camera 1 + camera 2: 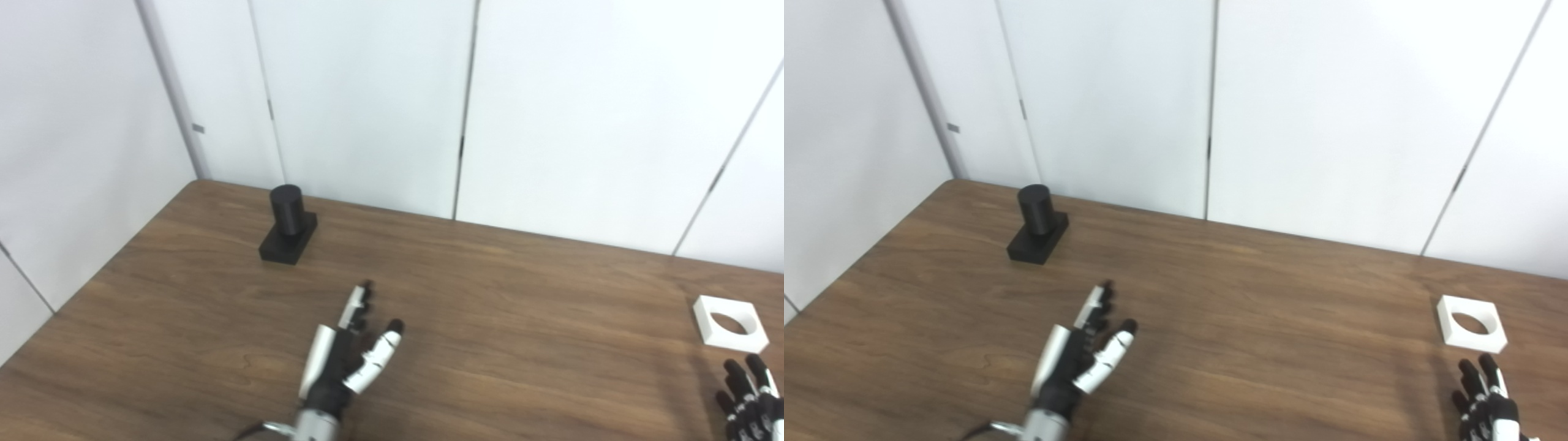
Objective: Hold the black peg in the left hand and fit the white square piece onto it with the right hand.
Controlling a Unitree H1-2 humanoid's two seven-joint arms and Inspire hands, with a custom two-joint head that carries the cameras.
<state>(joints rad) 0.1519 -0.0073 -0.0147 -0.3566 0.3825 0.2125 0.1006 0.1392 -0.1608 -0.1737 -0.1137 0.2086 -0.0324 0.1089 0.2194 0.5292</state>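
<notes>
Nearest the camera, the left hand point(343, 361) is hovering over the wooden table point(490, 343), fingers spread and holding nothing. The right hand point(1485, 401) is reaching in at the lower corner, seemingly empty too, though partly cut off. Just beyond it the white square piece point(1470, 323) is lying flat. Farthest back, the black peg point(286, 223) is standing upright, well apart from the left hand. Both grasps are still pending; the left hand likely needs to reach forward first.
</notes>
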